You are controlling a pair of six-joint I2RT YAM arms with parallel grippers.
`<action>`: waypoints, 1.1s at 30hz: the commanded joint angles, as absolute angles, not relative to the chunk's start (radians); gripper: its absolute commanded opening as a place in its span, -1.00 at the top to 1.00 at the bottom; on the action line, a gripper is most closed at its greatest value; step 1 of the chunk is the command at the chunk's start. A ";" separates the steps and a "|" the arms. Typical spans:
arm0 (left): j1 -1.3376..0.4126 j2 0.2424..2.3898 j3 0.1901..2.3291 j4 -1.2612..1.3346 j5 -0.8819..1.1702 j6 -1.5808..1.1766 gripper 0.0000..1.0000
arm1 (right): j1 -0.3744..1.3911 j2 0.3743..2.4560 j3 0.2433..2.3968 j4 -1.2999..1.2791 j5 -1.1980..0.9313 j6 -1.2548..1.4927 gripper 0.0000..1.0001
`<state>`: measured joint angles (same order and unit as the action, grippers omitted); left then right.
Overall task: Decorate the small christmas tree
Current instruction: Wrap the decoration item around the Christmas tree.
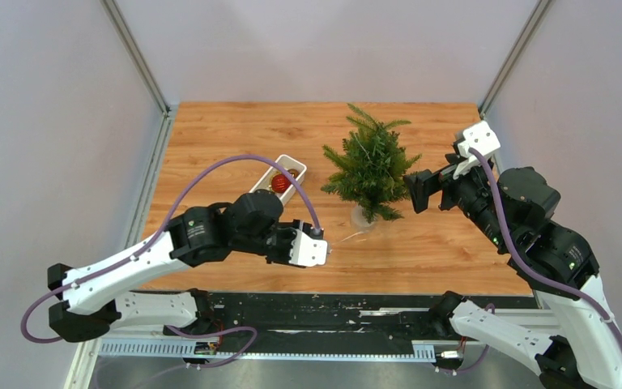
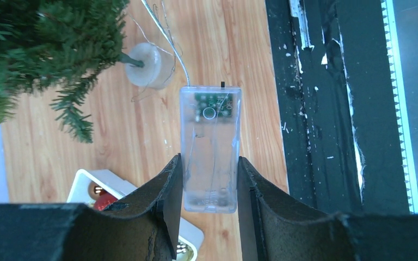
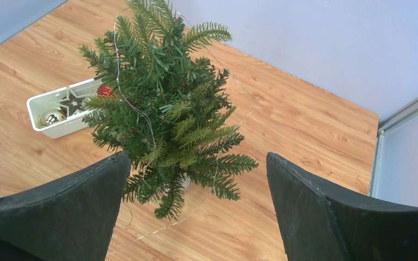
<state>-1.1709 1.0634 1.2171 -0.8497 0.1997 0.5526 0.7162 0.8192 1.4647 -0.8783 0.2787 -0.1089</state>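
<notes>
The small christmas tree (image 1: 370, 166) stands upright at the table's middle on a clear round base (image 2: 149, 65). A thin light wire (image 3: 133, 106) winds through its branches and trails down to the table. My left gripper (image 2: 209, 163) is shut on a clear plastic battery box (image 2: 209, 136) at the end of that wire, near the front edge, left of the base. In the top view this gripper (image 1: 322, 250) sits to the front-left of the tree. My right gripper (image 1: 421, 192) hovers open at the tree's right side, and its fingers (image 3: 87, 201) flank the lower branches without touching.
A white tray (image 1: 294, 165) left of the tree holds a red bauble (image 1: 280, 183), a gold ball (image 3: 50, 117) and a star (image 3: 73, 100). A black rail (image 2: 315, 109) runs along the near table edge. Grey walls enclose the back and sides.
</notes>
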 commanded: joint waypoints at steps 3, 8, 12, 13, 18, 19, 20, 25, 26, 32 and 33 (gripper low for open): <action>-1.172 1.035 1.319 -0.949 0.223 0.572 1.00 | 0.714 0.823 1.477 -0.843 0.278 -0.095 -1.00; -1.168 1.009 1.383 -0.973 0.137 0.572 1.00 | 0.712 0.818 1.475 -0.842 0.278 -0.095 -1.00; -1.140 0.981 1.372 -0.953 -0.051 0.598 1.00 | 0.713 0.818 1.475 -0.844 0.278 -0.097 -1.00; -1.129 0.975 1.367 -0.947 -0.099 0.606 1.00 | 0.713 0.819 1.475 -0.843 0.278 -0.099 -1.00; -1.109 0.926 1.320 -0.933 -0.225 0.655 1.00 | 0.713 0.828 1.486 -0.836 0.261 -0.092 -1.00; -1.098 0.917 1.318 -0.930 -0.247 0.656 1.00 | 0.713 0.832 1.488 -0.832 0.258 -0.089 -1.00; -1.090 0.913 1.317 -0.928 -0.254 0.656 1.00 | 0.713 0.836 1.488 -0.830 0.255 -0.086 -1.00; -1.044 0.884 1.298 -0.897 -0.335 0.682 1.00 | 0.713 0.850 1.511 -0.790 0.095 -0.051 -1.00; -1.033 0.882 1.296 -0.885 -0.347 0.683 1.00 | 0.713 0.854 1.523 -0.781 0.062 -0.037 -1.00; -0.941 0.879 1.276 -0.776 -0.475 0.707 1.00 | 0.713 0.892 1.527 -0.765 0.118 -0.039 -1.00; -0.929 0.879 1.274 -0.762 -0.485 0.716 1.00 | 0.713 0.901 1.519 -0.765 0.122 -0.040 -1.00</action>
